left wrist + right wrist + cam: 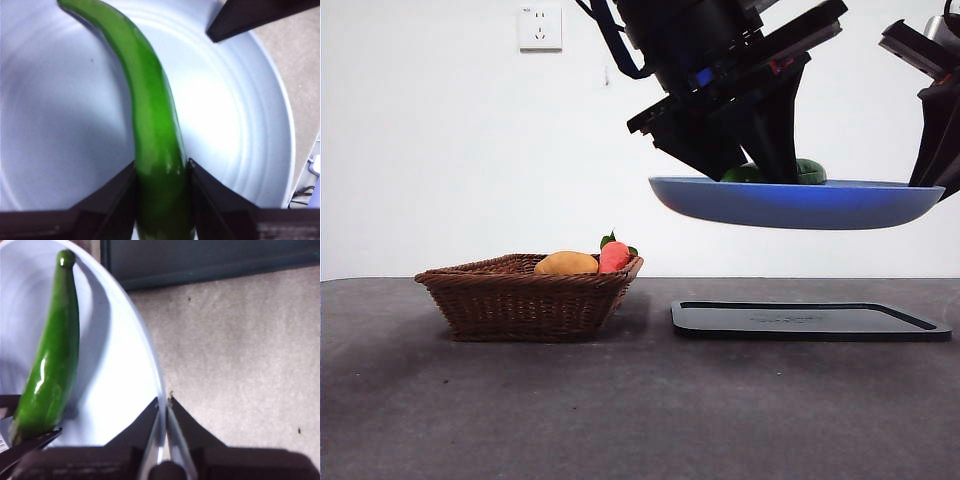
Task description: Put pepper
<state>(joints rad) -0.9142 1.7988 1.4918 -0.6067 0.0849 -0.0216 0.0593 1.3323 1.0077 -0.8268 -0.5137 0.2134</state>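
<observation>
- Wicker basket (530, 295) sits left of the raised blue plate (798, 203), rim pinched by right end effector (164, 402).
- Left end effector (162, 172) clamps the pepper (150, 115): glossy, likely slippery, best gripped mid-body.

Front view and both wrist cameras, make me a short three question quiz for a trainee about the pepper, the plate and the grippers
1. True or false: the blue plate rests on the black tray.
2. Which gripper is shut on the pepper? A) left gripper B) right gripper C) neither
3. Fill in: the basket holds a yellow-orange fruit and a ____ fruit with green leaves.

Key
1. False: the plate is held in the air above the tray, its rim clamped by the right gripper.
2. A; the pepper is over the plate.
3. red
</observation>
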